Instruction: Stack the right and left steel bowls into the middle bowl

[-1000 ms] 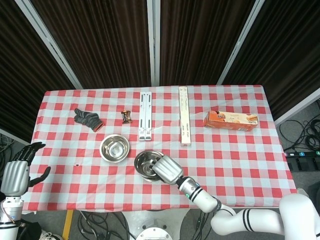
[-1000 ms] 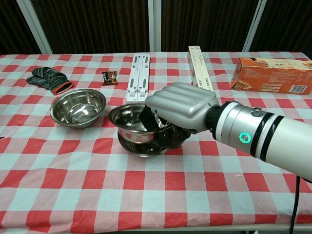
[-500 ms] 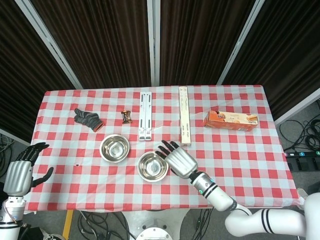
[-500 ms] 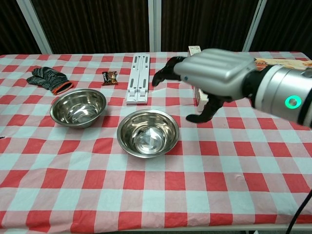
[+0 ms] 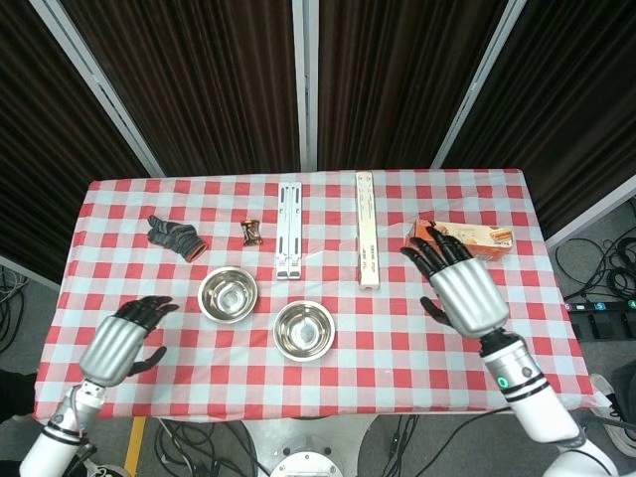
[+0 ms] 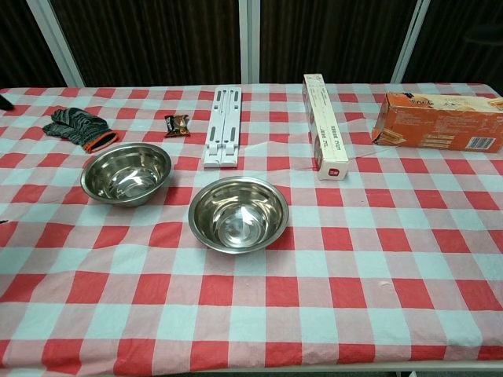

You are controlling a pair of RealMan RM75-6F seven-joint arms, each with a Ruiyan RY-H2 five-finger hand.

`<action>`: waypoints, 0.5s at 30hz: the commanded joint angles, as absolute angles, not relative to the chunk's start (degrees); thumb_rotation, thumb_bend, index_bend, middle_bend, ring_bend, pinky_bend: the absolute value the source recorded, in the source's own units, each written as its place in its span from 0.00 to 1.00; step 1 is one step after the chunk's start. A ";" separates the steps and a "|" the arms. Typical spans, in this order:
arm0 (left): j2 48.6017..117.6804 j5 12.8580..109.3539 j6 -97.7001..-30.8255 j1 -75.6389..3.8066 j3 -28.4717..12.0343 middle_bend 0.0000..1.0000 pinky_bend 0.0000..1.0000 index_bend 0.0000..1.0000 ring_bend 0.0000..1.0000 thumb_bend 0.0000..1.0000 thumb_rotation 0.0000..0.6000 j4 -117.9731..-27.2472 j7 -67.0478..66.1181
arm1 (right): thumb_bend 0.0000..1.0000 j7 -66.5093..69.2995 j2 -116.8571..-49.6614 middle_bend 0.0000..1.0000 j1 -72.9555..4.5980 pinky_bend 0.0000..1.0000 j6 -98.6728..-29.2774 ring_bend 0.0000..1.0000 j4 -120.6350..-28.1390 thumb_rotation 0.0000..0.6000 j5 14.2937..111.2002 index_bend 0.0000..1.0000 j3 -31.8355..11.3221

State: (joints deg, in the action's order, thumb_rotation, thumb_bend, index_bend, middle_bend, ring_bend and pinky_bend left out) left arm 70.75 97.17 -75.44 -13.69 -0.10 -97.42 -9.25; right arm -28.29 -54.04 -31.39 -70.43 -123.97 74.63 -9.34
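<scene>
Two steel bowls show on the checked cloth. The left bowl (image 5: 228,294) (image 6: 126,173) stands alone. The middle bowl (image 5: 303,330) (image 6: 238,214) sits nearer the front edge and looks like two bowls nested, though I cannot tell for sure. My right hand (image 5: 461,286) hovers well to the right of the bowls with its fingers spread and nothing in it. My left hand (image 5: 121,338) is at the table's left front, left of the left bowl, fingers apart and holding nothing. A fingertip of my left hand shows at the chest view's left edge.
A grey glove (image 5: 175,237) and a snack wrapper (image 5: 251,232) lie at the back left. A white folding stand (image 5: 289,241) and a long white box (image 5: 367,241) lie behind the bowls. An orange carton (image 5: 472,238) sits at the right, just behind my right hand.
My right hand let go of a bowl in the middle bowl and pulled away up and to the right. My left hand has moved in over the table's left front.
</scene>
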 commanded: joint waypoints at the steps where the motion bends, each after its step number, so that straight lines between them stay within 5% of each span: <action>1: 73.61 99.88 -69.29 -18.77 0.10 0.30 0.31 0.26 0.22 0.31 1.00 -96.78 -14.91 | 0.21 -22.46 -49.77 0.14 -27.99 0.17 -73.24 0.04 -125.46 1.00 78.45 0.16 -9.60; 15: 83.52 96.49 -60.88 -27.21 -2.24 0.35 0.35 0.34 0.25 0.31 1.00 -79.12 -12.89 | 0.19 -11.58 -47.71 0.15 -23.94 0.17 -75.38 0.04 -120.67 1.00 86.00 0.16 -8.21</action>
State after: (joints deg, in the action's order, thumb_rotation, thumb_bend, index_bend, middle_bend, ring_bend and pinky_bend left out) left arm 82.24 96.78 -61.57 -26.01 -1.94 -80.84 -14.05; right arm -12.16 -47.35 -24.28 -75.13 -121.42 85.66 -8.29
